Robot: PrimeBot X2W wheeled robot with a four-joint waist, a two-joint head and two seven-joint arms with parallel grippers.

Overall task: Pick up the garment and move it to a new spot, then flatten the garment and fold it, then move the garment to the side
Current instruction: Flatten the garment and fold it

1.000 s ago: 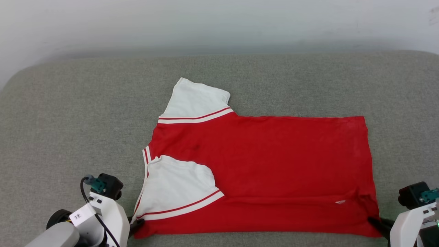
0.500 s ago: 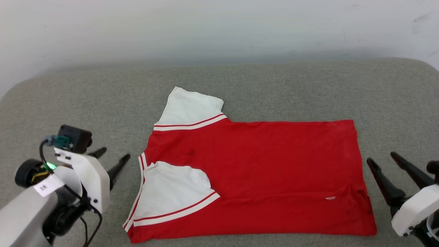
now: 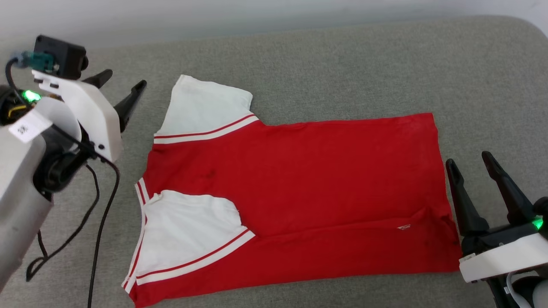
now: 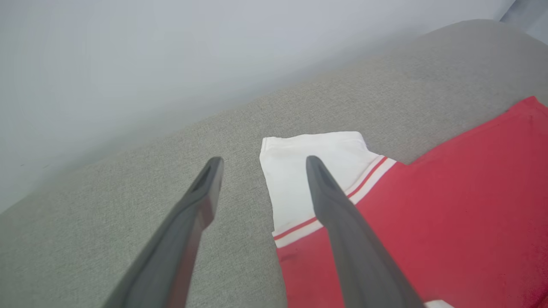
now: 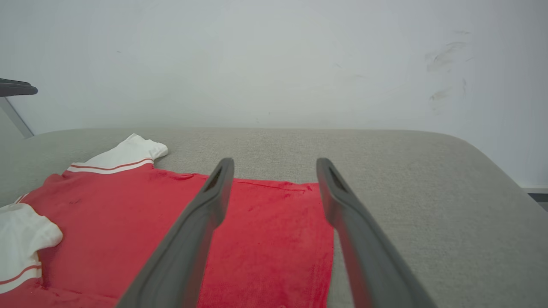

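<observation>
Garment [image 3: 299, 179] lies spread on grey surface [image 3: 342, 64] w/ near white sleeve folded onto its red body, btwn both tools: left tool [image 3: 124, 78] wide apart & empty nr far sleeve, right tool [image 3: 467, 158] likewise spread & empty just beside hem.

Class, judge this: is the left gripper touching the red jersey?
Apart. The head view shows bare grey cushion between the left gripper and the jersey, even at its nearest part, the white far sleeve.
</observation>
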